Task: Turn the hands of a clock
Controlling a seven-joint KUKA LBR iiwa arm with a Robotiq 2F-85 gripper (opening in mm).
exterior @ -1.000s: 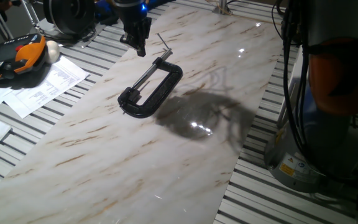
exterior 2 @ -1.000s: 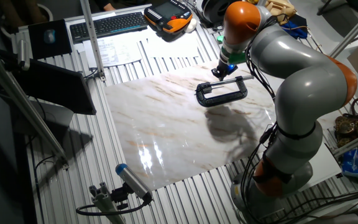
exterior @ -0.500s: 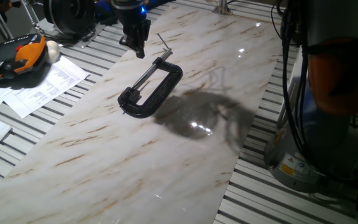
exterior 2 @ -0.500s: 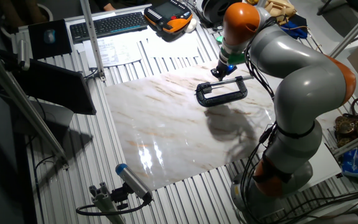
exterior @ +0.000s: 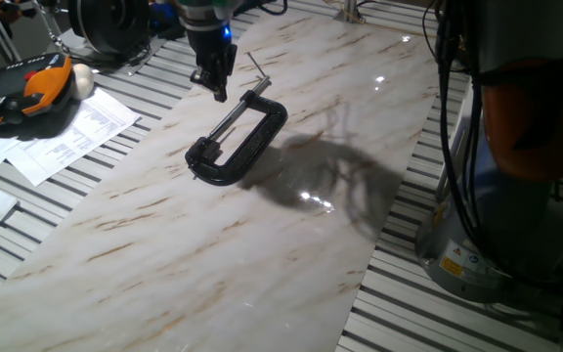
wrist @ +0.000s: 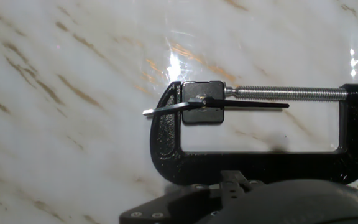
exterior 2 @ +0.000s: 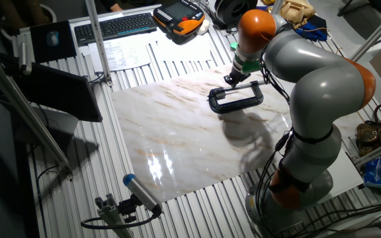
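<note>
A black C-clamp [exterior: 238, 137] lies flat on the marble board, also seen in the other fixed view [exterior 2: 235, 99]. In the hand view its jaw holds a small black square clock [wrist: 202, 111] against the screw. One thin hand [wrist: 160, 111] points left past the clamp frame, and a long black hand [wrist: 260, 106] points right along the screw. My gripper [exterior: 219, 90] hovers well above the board beside the clamp's screw handle [exterior: 254, 66], fingers together and holding nothing. It also shows in the other fixed view [exterior 2: 230, 80]. In the hand view only its dark body [wrist: 241, 199] shows.
A marble board [exterior: 262, 244] covers the slatted table. Papers [exterior: 66, 137] and an orange-black pendant [exterior: 27, 93] lie at the left. The arm's base and cables [exterior: 516, 196] stand at the right. A keyboard [exterior 2: 114, 26] lies at the far side.
The gripper has come down a little and shifted slightly toward the clamp. The clamp and the clock have not moved.
</note>
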